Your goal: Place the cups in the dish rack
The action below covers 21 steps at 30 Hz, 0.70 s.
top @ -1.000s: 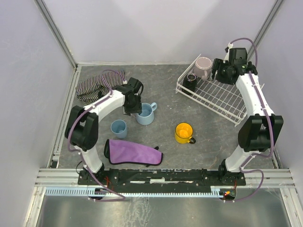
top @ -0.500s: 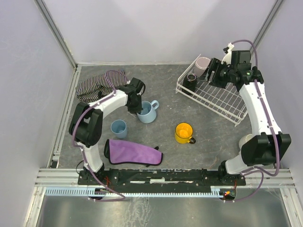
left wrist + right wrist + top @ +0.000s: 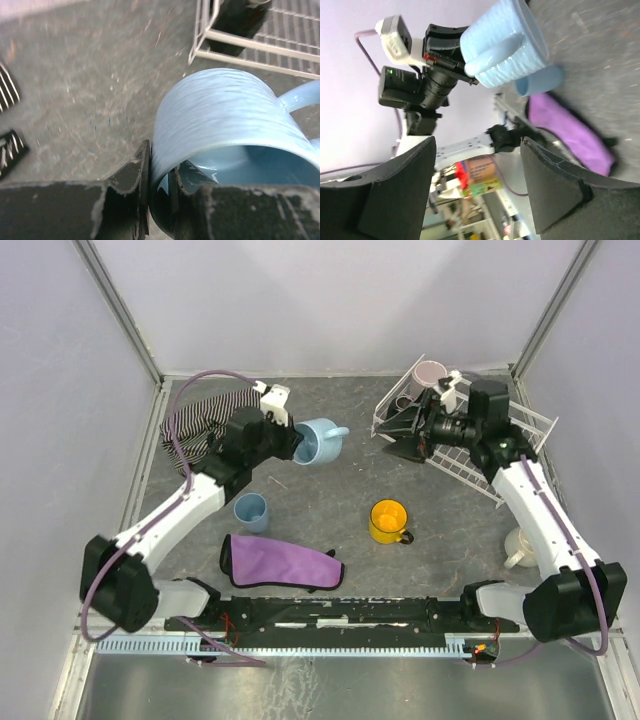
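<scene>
The light blue cup [image 3: 320, 443] is held up off the table [image 3: 340, 400], tipped on its side, in the upper middle of the top picture. The left gripper [image 3: 296, 446] pinches its rim, with one finger outside the wall and one inside. The right gripper [image 3: 398, 437] has its fingers spread wide with nothing between them. It hangs at the left end of the dish rack [image 3: 480, 465], in the upper right. A pink cup [image 3: 430, 374] sits in the rack's top corner. A black cup [image 3: 403, 403] sits near it, partly hidden. The yellow cup [image 3: 388, 521] stands on the table in the middle. The dusty-blue cup [image 3: 250, 511] stands to its left, just above the purple cloth [image 3: 280, 562]. A cream-white cup [image 3: 515, 548] peeks out behind the right arm, at the lower right. The striped cloth [image 3: 195, 425] lies at the upper left.
</scene>
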Each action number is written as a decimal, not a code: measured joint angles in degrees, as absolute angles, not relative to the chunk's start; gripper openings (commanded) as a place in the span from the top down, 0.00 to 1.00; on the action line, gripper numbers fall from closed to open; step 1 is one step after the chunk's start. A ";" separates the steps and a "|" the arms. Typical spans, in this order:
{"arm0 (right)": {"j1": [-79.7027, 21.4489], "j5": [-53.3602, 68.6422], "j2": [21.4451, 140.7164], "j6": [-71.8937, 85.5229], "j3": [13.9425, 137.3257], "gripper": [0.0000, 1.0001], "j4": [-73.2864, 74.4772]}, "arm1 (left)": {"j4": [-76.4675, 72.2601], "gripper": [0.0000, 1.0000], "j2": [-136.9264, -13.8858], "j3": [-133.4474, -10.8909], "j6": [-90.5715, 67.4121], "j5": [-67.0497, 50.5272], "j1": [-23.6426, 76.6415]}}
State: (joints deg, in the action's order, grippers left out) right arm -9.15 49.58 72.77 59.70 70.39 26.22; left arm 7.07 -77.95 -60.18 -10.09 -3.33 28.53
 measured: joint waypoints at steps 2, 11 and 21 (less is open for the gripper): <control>-11.16 51.64 71.57 67.57 66.02 0.23 18.74 | 2.04 0.97 -73.65 -56.90 -6.52 -5.13 28.82; -18.33 57.01 70.96 94.87 57.01 0.23 -7.35 | -7.79 0.97 -65.17 -51.16 8.64 -13.13 29.45; -26.55 60.58 73.38 99.66 57.06 0.24 -10.74 | -9.56 0.97 -62.19 -51.13 13.89 -23.40 29.47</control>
State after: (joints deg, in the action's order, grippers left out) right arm -26.55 60.58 73.38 99.66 57.06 -10.74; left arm -9.56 -62.19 -51.13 13.89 -23.40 29.47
